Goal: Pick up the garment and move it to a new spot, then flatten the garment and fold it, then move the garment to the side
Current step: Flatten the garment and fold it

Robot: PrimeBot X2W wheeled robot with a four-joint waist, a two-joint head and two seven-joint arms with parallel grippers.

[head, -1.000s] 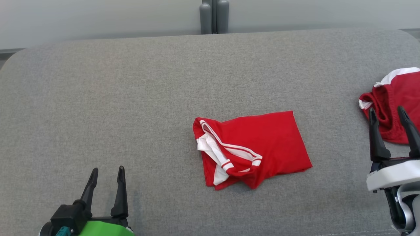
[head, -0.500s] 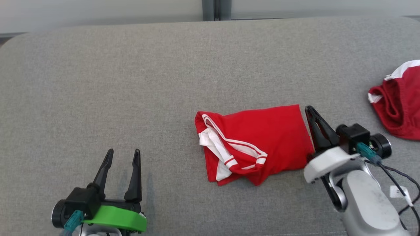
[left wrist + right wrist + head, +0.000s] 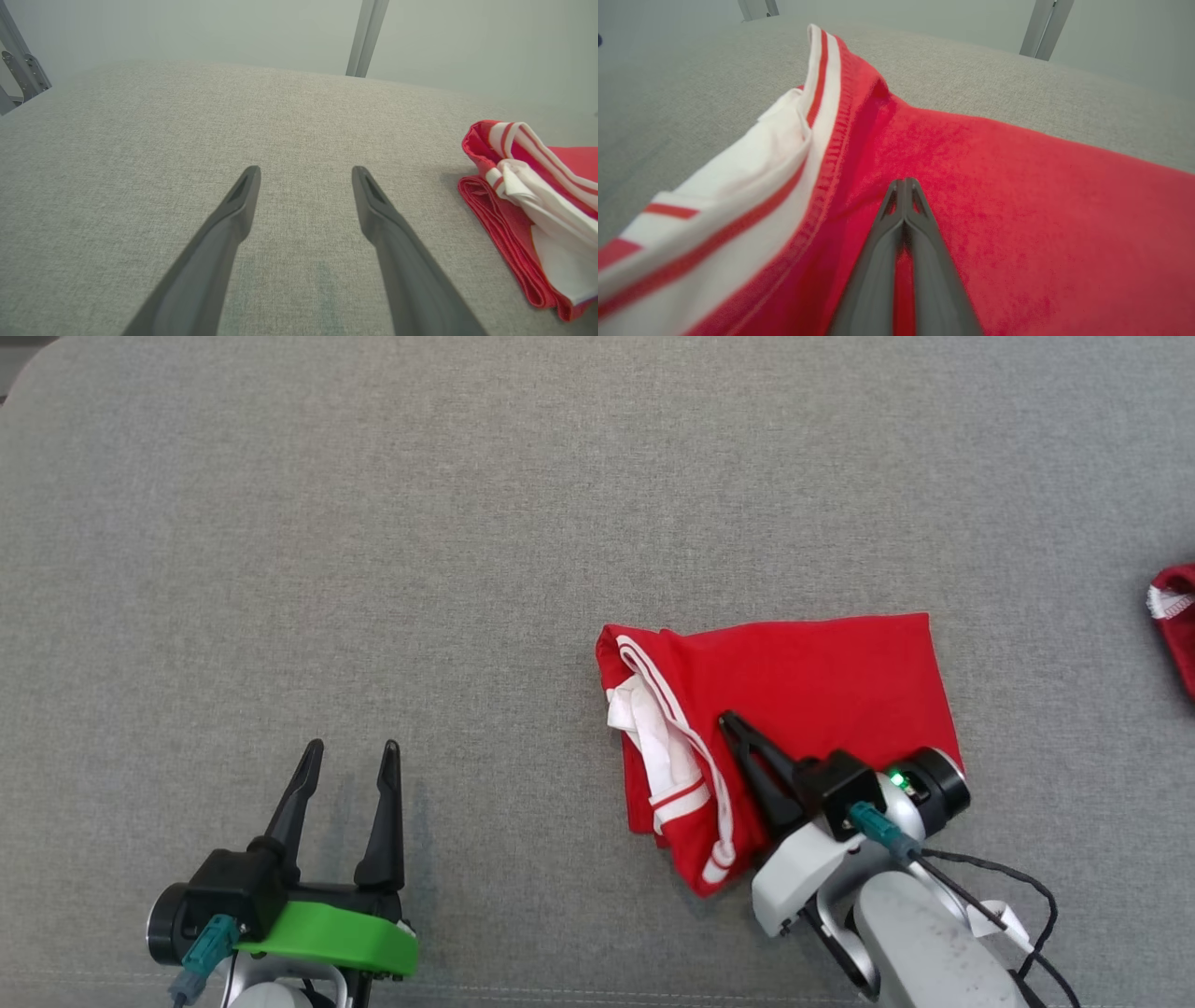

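Observation:
The garment (image 3: 822, 681) is a bright red shirt with white bands and thin stripes, lying bunched and roughly folded on the grey cushion (image 3: 373, 523). My right gripper (image 3: 728, 719) is shut and lies over the garment's near part, its tips pointing at the striped white folds. In the right wrist view its fingers (image 3: 904, 181) are pressed together above the red cloth (image 3: 1017, 186), and no pinched fold shows. My left gripper (image 3: 350, 747) stands open over bare cushion, well to the left. Its open fingers (image 3: 306, 172) have the garment (image 3: 514, 186) off to their right.
A smaller darker red piece (image 3: 1178, 616) with a white-stitched edge lies at the far right edge. Grey cushion stretches wide to the left and behind the garment. Metal posts (image 3: 366, 37) (image 3: 1041, 28) stand beyond the cushion's far edge.
My right gripper went from open to shut, then swung from the garment's right edge onto the cloth. The head camera has tilted down, shifting the whole picture. The left gripper stays open.

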